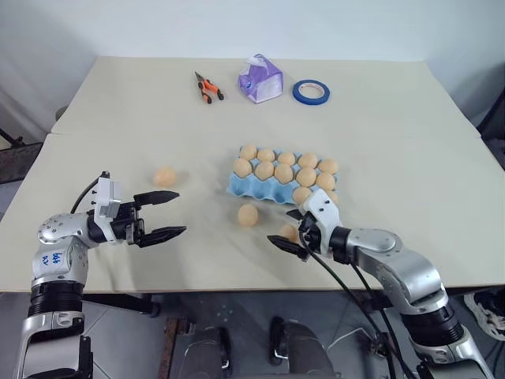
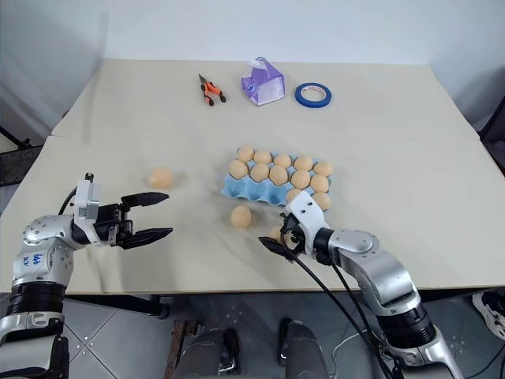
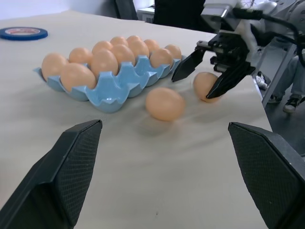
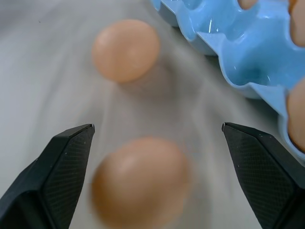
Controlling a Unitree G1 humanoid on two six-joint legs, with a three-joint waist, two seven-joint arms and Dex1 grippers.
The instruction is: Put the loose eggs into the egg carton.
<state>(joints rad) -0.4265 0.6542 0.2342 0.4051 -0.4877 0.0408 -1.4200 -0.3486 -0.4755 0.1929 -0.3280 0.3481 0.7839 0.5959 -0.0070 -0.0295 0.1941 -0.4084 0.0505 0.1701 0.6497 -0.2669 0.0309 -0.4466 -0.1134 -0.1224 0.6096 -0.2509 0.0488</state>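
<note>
Underneath, a beige table [image 1: 118, 118] by white walls [image 1: 63, 24]

Bright, even light casts only soft shadows on the table [image 1: 118, 142], while the nearest egg [image 4: 140, 183] is blurred in the right wrist view.

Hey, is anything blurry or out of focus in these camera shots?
Right wrist view: the nearest loose egg between the open fingers looks soft and smeared, the tabletop streaked. Left wrist view: the egg carton is fairly crisp. Head views: evenly lit, soft shadows.
</note>
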